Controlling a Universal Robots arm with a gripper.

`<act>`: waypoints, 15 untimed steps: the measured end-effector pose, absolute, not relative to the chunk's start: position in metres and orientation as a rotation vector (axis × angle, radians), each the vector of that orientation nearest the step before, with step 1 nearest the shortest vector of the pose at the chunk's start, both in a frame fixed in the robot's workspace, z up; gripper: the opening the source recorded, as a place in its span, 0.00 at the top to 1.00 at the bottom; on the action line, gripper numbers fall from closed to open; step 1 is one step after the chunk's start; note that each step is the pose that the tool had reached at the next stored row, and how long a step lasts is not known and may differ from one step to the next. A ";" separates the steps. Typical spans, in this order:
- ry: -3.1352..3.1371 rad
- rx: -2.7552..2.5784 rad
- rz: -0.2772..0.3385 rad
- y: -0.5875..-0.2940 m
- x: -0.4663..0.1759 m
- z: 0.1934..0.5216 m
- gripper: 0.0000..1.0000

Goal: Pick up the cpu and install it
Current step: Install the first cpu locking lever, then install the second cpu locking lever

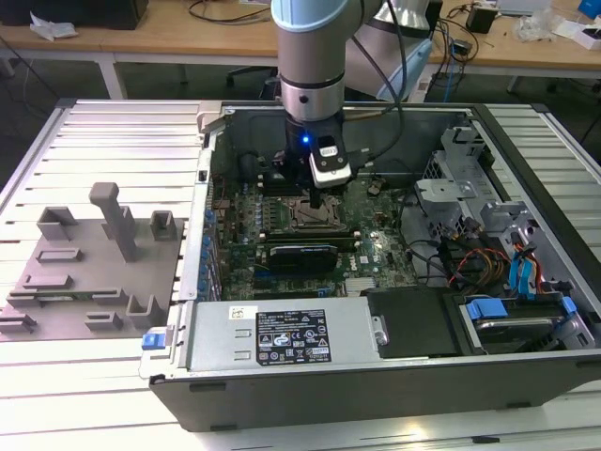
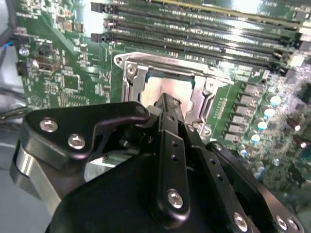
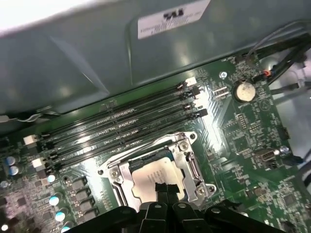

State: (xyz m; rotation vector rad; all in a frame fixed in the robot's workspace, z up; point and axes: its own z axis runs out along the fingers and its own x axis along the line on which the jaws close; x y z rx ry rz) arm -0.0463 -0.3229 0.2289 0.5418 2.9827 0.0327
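The cpu (image 3: 151,175), a flat square chip with a silvery lid, lies flat in the metal socket frame (image 3: 190,165) on the green motherboard; the second wrist view shows the cpu (image 2: 158,87) in the same frame. My gripper (image 3: 166,188) hangs right over the chip's edge, its black fingers (image 2: 167,103) pressed together with nothing between them. In the exterior view the gripper (image 1: 319,200) stands straight down over the socket (image 1: 314,216) inside the open computer case.
Rows of memory slots (image 3: 121,128) run beside the socket. A black graphics card (image 1: 300,254) lies just in front of it, a power supply (image 1: 282,336) along the case front, drive cages and cables (image 1: 488,254) at the exterior view's right. Grey fixture blocks (image 1: 94,254) sit outside the case.
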 end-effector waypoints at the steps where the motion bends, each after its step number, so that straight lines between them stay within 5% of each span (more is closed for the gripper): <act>1: 2.983 0.542 0.032 -0.323 -0.046 0.231 0.89; 15: 2.983 0.542 0.040 -0.323 -0.046 0.231 0.89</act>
